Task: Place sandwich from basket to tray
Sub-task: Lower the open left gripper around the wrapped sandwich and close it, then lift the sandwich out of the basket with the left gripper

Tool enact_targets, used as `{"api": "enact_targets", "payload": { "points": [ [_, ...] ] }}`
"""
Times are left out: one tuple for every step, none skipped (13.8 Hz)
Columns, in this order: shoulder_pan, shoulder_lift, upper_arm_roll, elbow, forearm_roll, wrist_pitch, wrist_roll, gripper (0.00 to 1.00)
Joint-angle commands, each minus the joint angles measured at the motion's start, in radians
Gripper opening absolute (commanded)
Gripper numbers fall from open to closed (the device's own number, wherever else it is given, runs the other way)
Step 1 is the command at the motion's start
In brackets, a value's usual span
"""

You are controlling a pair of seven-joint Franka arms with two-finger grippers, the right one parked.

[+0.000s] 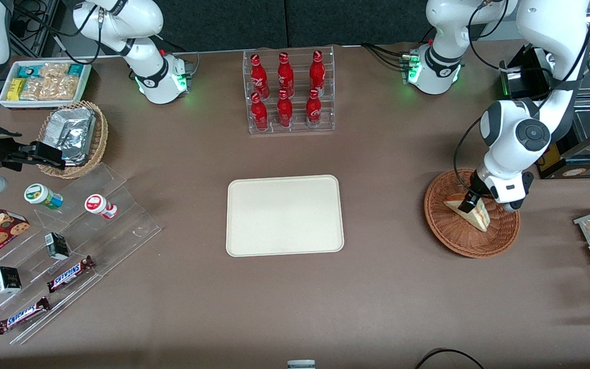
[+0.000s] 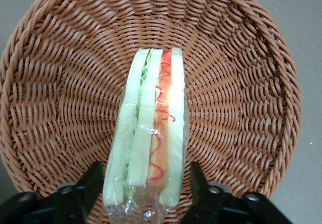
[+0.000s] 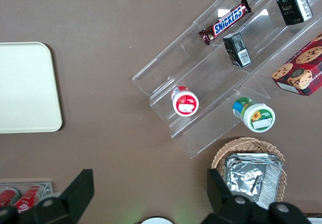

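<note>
One broad brown table (image 1: 377, 287) carries everything, and I will go from the biggest thing down. Next in size is the tray (image 1: 285, 215), cream and flat, lying bare in the middle of the table, nearer the front camera than the clear rack of red bottles (image 1: 289, 92). Toward the parked arm's end sit stepped clear shelves (image 1: 69, 256) with Snickers bars (image 1: 70, 273), small cartons and two little tubs, and farther from the camera a tan wicker basket with foil packets (image 1: 74, 137).

Toward my end of the table, well apart from the tray, rests the basket (image 1: 471, 214), round, shallow and reddish-brown; my wrist camera shows its weave (image 2: 241, 83) filling nearly the whole view. My arm bends down over it from above.

Inside the basket stands the sandwich (image 1: 471, 210), a wrapped wedge on edge with its cut face turned up toward my wrist camera (image 2: 151, 133): pale bread, green leaf, an orange-red layer under clear film.

Smallest is my claw (image 1: 466, 206), lowered into the basket with the wedge's end between its jaws. My two black fingers (image 2: 90, 183) stand parted, one on each side of the wrapped end, right beside the film; they do not press it yet.
</note>
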Motion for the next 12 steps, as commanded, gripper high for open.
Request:
{"api": "enact_targets", "payload": {
  "points": [
    [0.018,-0.005,-0.004,-0.008,0.017,0.019,0.004,0.28],
    [0.018,-0.008,-0.004,-0.005,0.017,0.018,0.004,0.22],
    [0.019,-0.013,-0.004,-0.001,0.017,0.012,0.004,0.19],
    [0.019,-0.023,-0.005,0.003,0.017,0.009,0.001,0.19],
    [0.019,-0.034,-0.005,0.004,0.017,0.004,-0.001,0.16],
    [0.018,-0.052,-0.005,0.010,0.015,-0.014,-0.001,0.16],
    [0.015,-0.072,-0.008,0.028,0.017,-0.059,-0.001,0.16],
    [0.008,-0.088,-0.013,0.056,0.017,-0.124,0.001,0.17],
    [0.004,-0.103,-0.019,0.084,0.018,-0.190,0.004,0.17],
    [0.001,-0.124,-0.037,0.122,0.020,-0.258,0.005,0.17],
    [-0.002,-0.128,-0.054,0.175,0.020,-0.322,0.002,0.17],
    [-0.008,-0.120,-0.086,0.244,0.020,-0.406,-0.007,0.18]
  ]
}}
